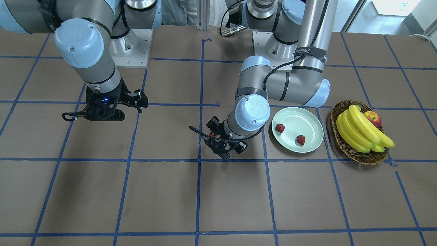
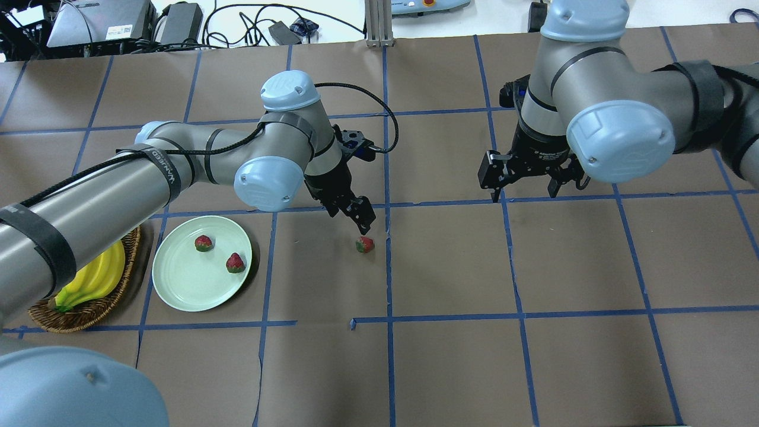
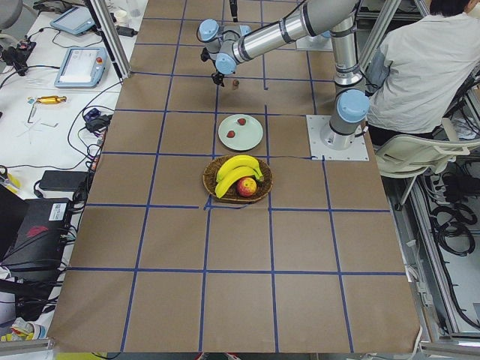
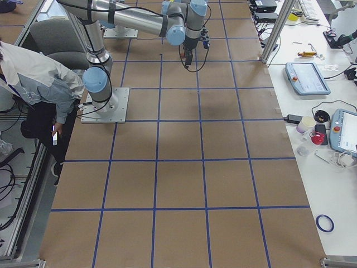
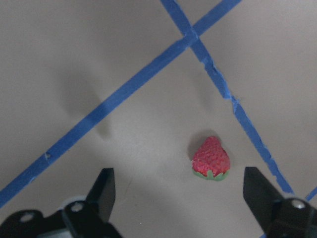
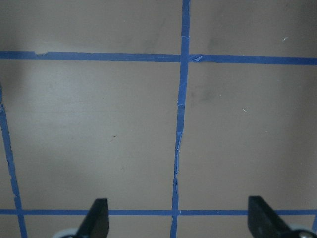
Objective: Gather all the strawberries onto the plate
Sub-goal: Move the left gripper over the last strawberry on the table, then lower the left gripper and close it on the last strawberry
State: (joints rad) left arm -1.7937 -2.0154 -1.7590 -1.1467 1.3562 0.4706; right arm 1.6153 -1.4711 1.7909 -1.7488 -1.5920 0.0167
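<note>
The pale green plate [image 2: 188,287] lies left of centre with two strawberries [image 2: 203,242] [image 2: 235,263] on it. A third strawberry [image 2: 364,244] lies on the brown table beside a blue tape line, apart from the plate. My left gripper [image 2: 359,216] hovers just above and behind it, open and empty. In the left wrist view the berry [image 5: 211,158] sits between and ahead of the spread fingers [image 5: 105,188], nearer the right one. My right gripper [image 2: 525,181] is open and empty over bare table, as the right wrist view [image 6: 178,218] shows.
A brown wicker basket [image 2: 89,311] with bananas [image 2: 95,279] and an apple [image 1: 373,118] stands just beyond the plate, at the table's left. Blue tape lines grid the brown table. A person stands behind the robot's base in the side views.
</note>
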